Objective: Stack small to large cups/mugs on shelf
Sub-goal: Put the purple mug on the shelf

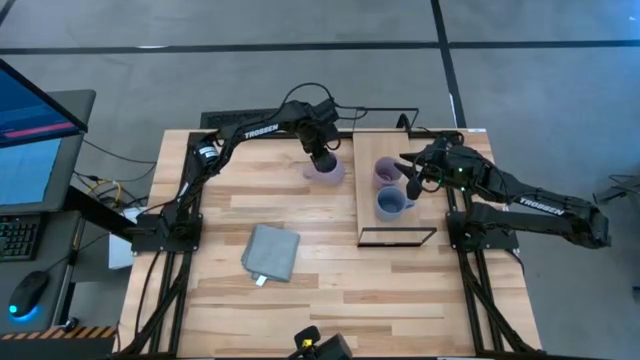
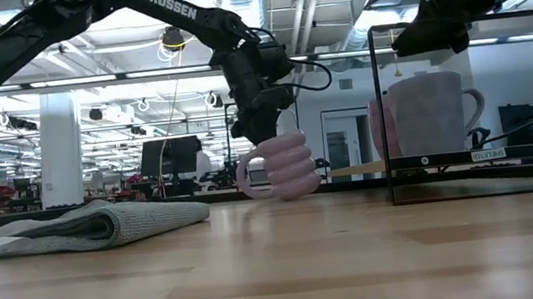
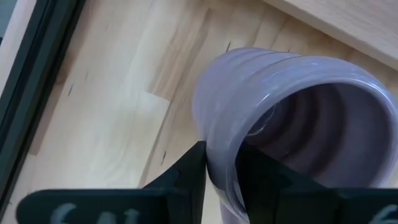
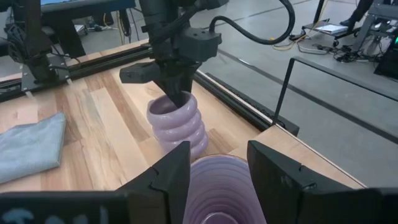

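At left of centre in your overhead view lies a folded grey cloth (image 1: 271, 251). Above it, at upper centre, your left gripper (image 1: 322, 160) is clamped on the rim of a ribbed lavender mug (image 1: 327, 170), tilted on the table just left of the shelf (image 1: 398, 228). On the shelf stand a second lavender mug (image 1: 387, 171) and a blue-grey mug (image 1: 391, 203). At right, your right gripper (image 4: 217, 167) hovers spread open above that shelf mug.
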Available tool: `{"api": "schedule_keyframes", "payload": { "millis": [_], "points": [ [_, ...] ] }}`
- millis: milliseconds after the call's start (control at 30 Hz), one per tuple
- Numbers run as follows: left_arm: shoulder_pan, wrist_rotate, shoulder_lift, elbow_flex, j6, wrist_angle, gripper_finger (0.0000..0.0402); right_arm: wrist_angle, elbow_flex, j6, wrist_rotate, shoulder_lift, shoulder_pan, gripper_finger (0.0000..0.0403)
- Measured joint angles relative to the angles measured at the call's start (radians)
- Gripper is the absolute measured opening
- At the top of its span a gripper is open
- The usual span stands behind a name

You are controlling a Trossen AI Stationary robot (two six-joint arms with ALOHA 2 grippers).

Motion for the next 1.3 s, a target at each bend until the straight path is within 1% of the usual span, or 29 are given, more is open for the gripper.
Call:
{"api": "schedule_keyframes", "payload": {
  "millis": [333,500,600,800,900,1000,1133,1200,1300],
  "points": [
    [0.0,0.004,0.0,0.0,0.016,0.034,0.0077,-0.024,0.0,-0.003,0.0,0.0,0.0,0.018],
    [0.002,0.057,0.0,0.0,0.005,0.049,0.0081,-0.024,0.0,-0.008,0.0,0.0,0.0,0.0182],
    [0.002,0.082,0.0,0.0,-0.01,0.061,0.0099,-0.024,0.0,-0.008,0.0,0.0,0.0,0.0183],
    [0.004,0.075,0.0,0.0,-0.021,0.07,0.0159,-0.027,0.0,-0.008,0.0,0.0,0.0,0.018],
    [0.003,0.074,0.0,0.003,0.006,0.07,0.0178,-0.032,0.0,-0.009,0.0,0.0,0.0,0.0181],
    [0.003,0.073,0.0,0.035,0.035,0.06,0.0187,-0.032,0.0,-0.009,0.0,0.0,0.0,0.0183],
    [0.003,0.072,0.0,0.13,0.062,0.037,0.019,-0.032,0.0,-0.009,0.0,0.0,0.0,0.0181],
    [0.003,0.056,0.0,0.2,0.066,-0.028,0.019,-0.032,0.0,-0.009,0.0,0.0,0.0,0.018],
    [0.002,-0.034,0.0,0.3,0.066,-0.213,0.019,-0.034,0.0,-0.009,0.0,0.0,0.0,0.0181]
  ]
}}
